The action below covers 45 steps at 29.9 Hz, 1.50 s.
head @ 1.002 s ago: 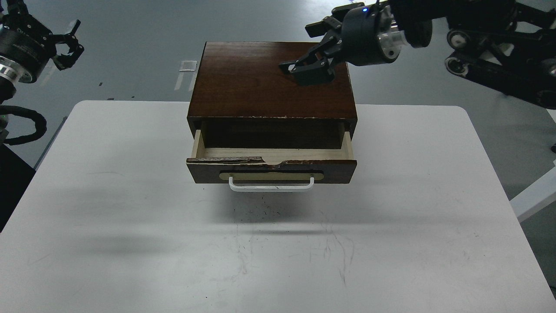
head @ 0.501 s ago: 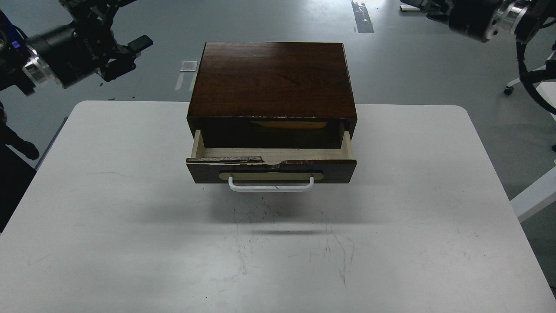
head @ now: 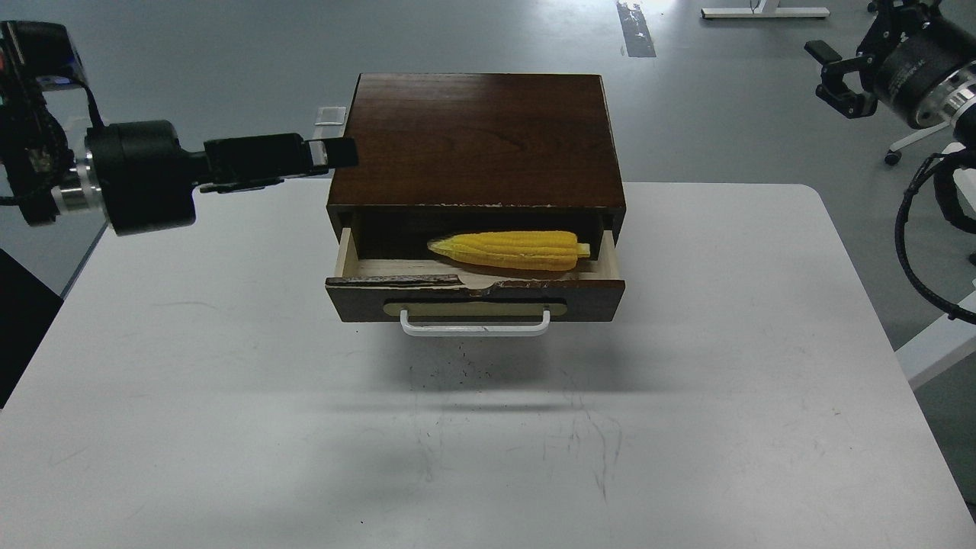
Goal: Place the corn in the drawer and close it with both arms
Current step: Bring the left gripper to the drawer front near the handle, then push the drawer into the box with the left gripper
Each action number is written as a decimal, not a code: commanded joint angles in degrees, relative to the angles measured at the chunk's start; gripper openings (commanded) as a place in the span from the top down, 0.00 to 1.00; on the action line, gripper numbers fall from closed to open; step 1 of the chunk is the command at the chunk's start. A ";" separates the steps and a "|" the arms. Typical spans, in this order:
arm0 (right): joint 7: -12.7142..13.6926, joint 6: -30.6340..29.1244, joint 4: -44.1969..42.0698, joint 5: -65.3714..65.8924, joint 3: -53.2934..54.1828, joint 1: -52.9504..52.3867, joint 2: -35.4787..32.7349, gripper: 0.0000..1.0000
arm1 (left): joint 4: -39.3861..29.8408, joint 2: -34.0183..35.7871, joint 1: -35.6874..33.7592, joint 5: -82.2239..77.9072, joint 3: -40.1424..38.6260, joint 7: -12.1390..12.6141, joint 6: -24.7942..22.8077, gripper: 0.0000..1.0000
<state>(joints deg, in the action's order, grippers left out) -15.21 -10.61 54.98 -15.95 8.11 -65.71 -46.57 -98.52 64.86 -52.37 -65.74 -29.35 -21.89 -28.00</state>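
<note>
The yellow corn (head: 509, 251) lies on its side inside the open drawer (head: 473, 293), towards its right half, pointed end to the left. The drawer is pulled out from the dark wooden cabinet (head: 476, 137), its white bar handle (head: 474, 329) facing me. My left gripper (head: 339, 152) reaches in from the left, its tip at the cabinet's upper left edge. It is seen side-on, so I cannot tell its fingers apart. My right gripper (head: 829, 76) is open and empty, high at the far right, away from the cabinet.
The cabinet stands at the back middle of a white table (head: 229, 381). Grey floor lies behind it. Black cables (head: 915, 229) hang at the right edge, beside the table's right side.
The corn now lies in full view in the drawer. My left arm has swung down and right to the cabinet's left edge. My right gripper has moved away to the far right.
</note>
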 commanded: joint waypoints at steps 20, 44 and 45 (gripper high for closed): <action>-0.09 -3.18 -0.22 -3.30 5.60 4.89 -1.15 0.00 | -2.47 -11.68 0.51 -18.81 9.92 -1.41 0.00 1.00; -0.70 -17.39 -8.22 -6.64 12.19 19.74 -0.62 0.00 | 4.82 -22.93 1.57 -37.79 14.23 2.11 0.00 1.00; -0.70 -17.39 -8.13 -6.64 12.19 19.83 -0.62 0.00 | 5.35 -23.11 1.57 -37.97 14.23 2.28 0.00 1.00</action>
<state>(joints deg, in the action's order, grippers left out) -15.91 -28.00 46.84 -22.57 20.24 -46.24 -47.12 -94.48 42.60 -50.85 -102.92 -15.18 -20.04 -28.00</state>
